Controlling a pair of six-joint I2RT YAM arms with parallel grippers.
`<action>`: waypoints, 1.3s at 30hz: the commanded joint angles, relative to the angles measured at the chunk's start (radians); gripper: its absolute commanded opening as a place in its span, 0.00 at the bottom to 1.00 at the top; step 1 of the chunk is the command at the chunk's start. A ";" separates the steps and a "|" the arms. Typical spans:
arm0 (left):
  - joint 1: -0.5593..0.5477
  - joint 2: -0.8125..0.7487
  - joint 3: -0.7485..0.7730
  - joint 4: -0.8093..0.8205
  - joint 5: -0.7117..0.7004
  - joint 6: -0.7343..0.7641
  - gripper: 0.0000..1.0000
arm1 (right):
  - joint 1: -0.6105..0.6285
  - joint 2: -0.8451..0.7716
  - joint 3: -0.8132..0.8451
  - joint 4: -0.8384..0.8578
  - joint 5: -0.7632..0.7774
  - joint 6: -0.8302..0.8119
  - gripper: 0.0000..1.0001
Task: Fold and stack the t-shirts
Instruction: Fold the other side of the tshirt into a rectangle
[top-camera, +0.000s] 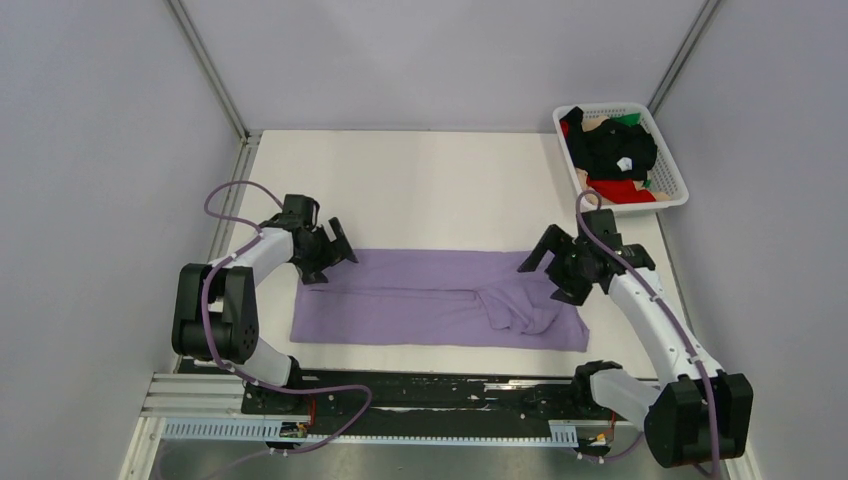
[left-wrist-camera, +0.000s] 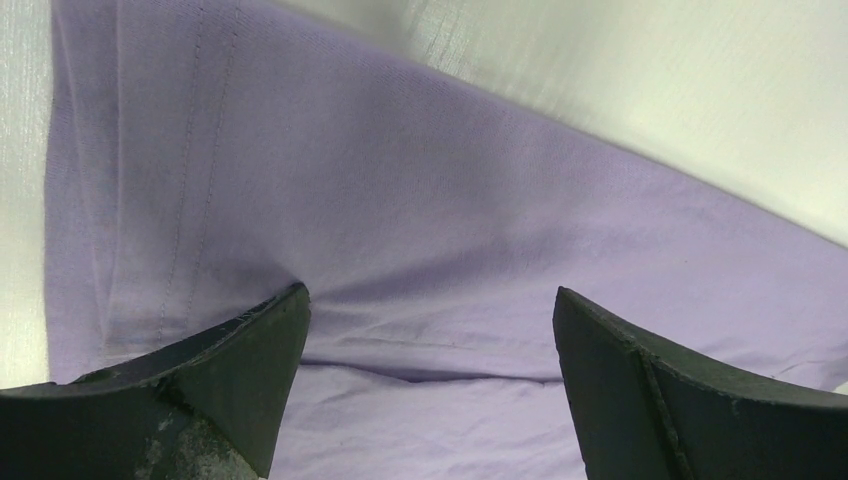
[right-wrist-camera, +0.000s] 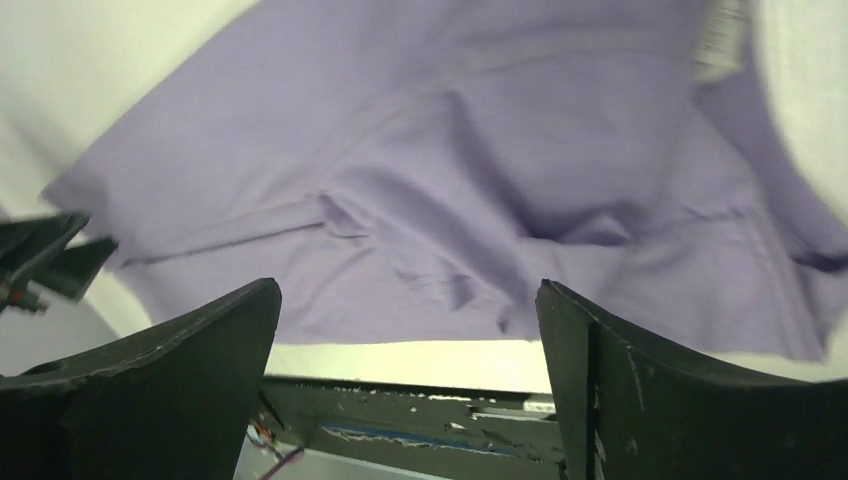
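Gripping state: your left end effector and right end effector both gape released, holding nothing.
Shirt location: the lavender t-shirt lies half-folded on the surface, one end under each.
Handling: likely light, limp and draping; pinch its end edges.

Soft, even light falls from above in the overhead view. The white table is bright without glare, and only faint shadows lie beside the arms at 9 and 3 o'clock. Focus is sharp to the edges.

In the left wrist view the lavender t-shirt shows crisp weave at centre. The table at 1 o'clock blows out to white, and the left gripper is dark at 7 and 5 o'clock.

The right wrist view is softer, with cloth smeared at 1 o'clock, table washed out at 3 o'clock and the right gripper in shade.
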 joint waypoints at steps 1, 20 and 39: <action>0.014 -0.011 -0.003 -0.016 -0.041 0.050 1.00 | 0.122 0.050 0.031 0.235 -0.198 -0.081 1.00; 0.014 -0.048 -0.016 -0.039 -0.096 0.077 1.00 | 0.186 0.091 -0.186 -0.133 0.168 0.331 1.00; 0.013 -0.063 0.001 -0.026 -0.028 0.084 1.00 | 0.168 -0.152 -0.049 0.131 0.013 0.181 1.00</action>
